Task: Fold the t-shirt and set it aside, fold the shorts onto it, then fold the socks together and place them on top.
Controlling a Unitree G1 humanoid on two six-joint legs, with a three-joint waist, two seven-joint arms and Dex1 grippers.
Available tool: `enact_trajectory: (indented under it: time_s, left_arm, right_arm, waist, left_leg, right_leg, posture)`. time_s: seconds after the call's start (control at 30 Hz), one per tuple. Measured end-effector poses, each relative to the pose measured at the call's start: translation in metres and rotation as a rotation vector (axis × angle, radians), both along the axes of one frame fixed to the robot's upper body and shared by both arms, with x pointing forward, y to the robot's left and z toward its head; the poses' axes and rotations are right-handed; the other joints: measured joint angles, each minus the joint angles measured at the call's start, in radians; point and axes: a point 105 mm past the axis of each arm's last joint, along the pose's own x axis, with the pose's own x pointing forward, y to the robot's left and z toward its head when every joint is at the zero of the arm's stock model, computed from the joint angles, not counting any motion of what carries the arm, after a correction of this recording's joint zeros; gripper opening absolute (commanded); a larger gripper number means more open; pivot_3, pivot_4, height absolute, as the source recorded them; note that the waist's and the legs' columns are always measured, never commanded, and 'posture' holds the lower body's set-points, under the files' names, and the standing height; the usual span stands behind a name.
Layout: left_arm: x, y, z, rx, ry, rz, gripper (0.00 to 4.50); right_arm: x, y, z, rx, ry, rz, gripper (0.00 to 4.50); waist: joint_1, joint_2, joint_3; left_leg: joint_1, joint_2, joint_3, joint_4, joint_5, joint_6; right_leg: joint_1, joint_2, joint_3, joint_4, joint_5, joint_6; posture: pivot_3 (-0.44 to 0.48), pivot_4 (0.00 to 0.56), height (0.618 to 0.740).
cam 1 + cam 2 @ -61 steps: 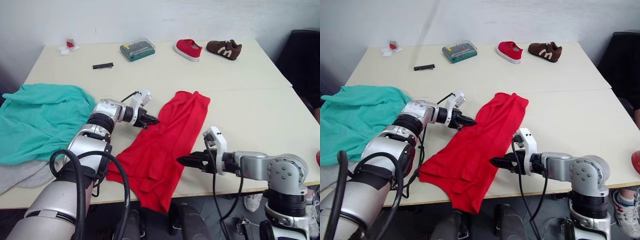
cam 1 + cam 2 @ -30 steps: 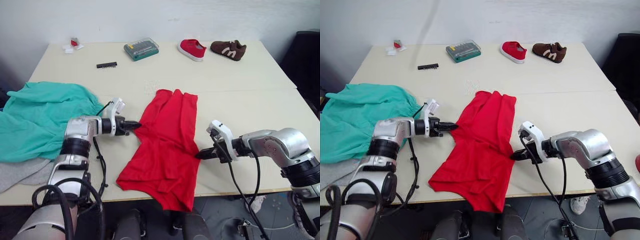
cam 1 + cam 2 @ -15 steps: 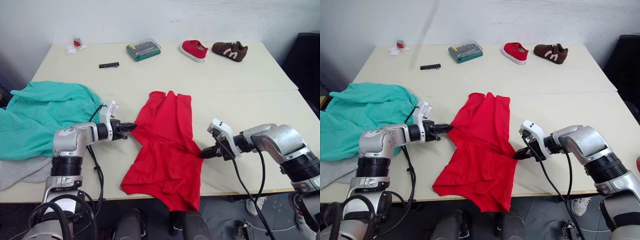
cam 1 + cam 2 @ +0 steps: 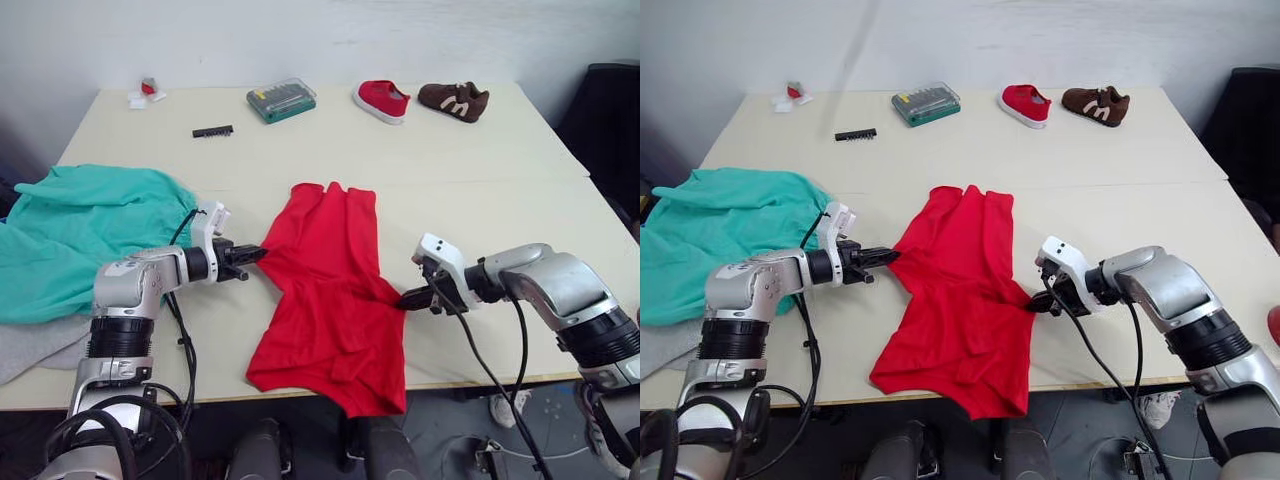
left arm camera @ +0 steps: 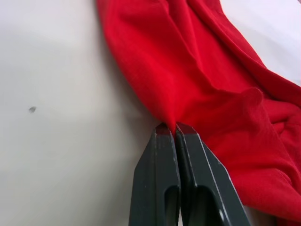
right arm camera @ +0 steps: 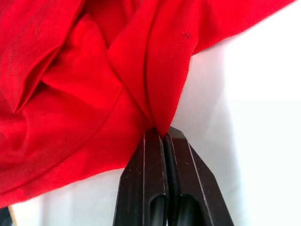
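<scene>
While the shirt [image 4: 335,285] is being pinched by both grippers, left [image 4: 257,254] and right [image 4: 404,297], shorts [image 4: 85,235] are lying unfolded.

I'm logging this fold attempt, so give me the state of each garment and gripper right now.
t-shirt: rumpled, unfolded, hem hanging over the table's near edge.
shorts: unfolded heap.
left gripper: shut on the t-shirt's edge.
right gripper: shut on the t-shirt's opposite edge.

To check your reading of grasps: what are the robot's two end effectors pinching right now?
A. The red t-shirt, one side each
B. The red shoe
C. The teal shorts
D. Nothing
A: the left end effector and right end effector each clamp an edge of the t-shirt.
</scene>
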Motion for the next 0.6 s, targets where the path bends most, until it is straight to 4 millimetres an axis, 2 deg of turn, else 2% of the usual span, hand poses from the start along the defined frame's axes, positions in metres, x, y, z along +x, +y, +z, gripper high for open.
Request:
enact_trajectory:
  time_s: [0.17,0.2,0.33,0.43,0.5,0.6]
  left_arm:
    - [0.007,0.01,0.008,0.084,-0.09,-0.011,2.23]
    - [0.007,0.01,0.011,0.108,-0.117,-0.031,2.54]
    - [0.001,0.014,0.028,0.246,-0.283,-0.183,2.54]
    - [-0.018,0.009,0.038,0.366,-0.453,-0.412,2.54]
    - [-0.036,0.005,0.034,0.449,-0.553,-0.594,2.54]
    - [-0.052,-0.005,0.019,0.539,-0.648,-0.803,2.54]
  right_arm:
    - [-0.015,-0.005,0.003,0.014,0.013,-0.044,2.3]
    - [-0.017,-0.006,0.004,0.015,0.0,-0.047,2.3]
    - [-0.02,-0.016,0.021,-0.01,-0.14,-0.052,2.3]
    - [-0.024,-0.03,0.034,-0.122,-0.339,0.023,2.3]
    - [-0.034,-0.036,0.034,-0.212,-0.466,0.145,2.3]
    - [-0.046,-0.03,0.03,-0.219,-0.567,0.267,2.3]
  waist:
    - [0.005,0.0,0.0]
    - [0.008,0.0,0.0]
    - [0.014,0.001,0.001]
    - [0.017,0.001,0.001]
    - [0.023,0.002,0.001]
    - [0.025,0.002,0.001]
  left_leg:
    - [0.0,0.0,0.0,0.0,0.0,0.0]
    - [-0.001,0.0,-0.001,0.0,-0.001,0.001]
    - [-0.001,0.0,0.001,-0.004,-0.002,0.0]
    - [0.0,-0.001,0.002,-0.011,-0.002,-0.001]
    - [0.0,0.0,0.003,-0.013,-0.002,-0.002]
    - [-0.001,0.001,0.004,-0.012,-0.001,-0.001]
  right_leg:
    - [0.0,-0.001,0.0,-0.001,0.0,0.0]
    - [0.0,-0.001,0.0,-0.002,0.0,0.0]
    - [-0.001,-0.001,0.0,-0.005,0.0,0.0]
    - [-0.001,0.001,0.0,-0.01,0.0,0.0]
    - [-0.001,0.003,-0.001,-0.013,0.0,0.0]
    - [-0.001,0.004,-0.001,-0.014,0.0,0.0]
  posture:
    - [0.0,0.15,0.74]
    - [0.0,0.15,0.74]
    - [0.0,0.15,0.74]
    - [0.0,0.15,0.74]
    - [0.0,0.15,0.74]
    - [0.0,0.15,0.74]
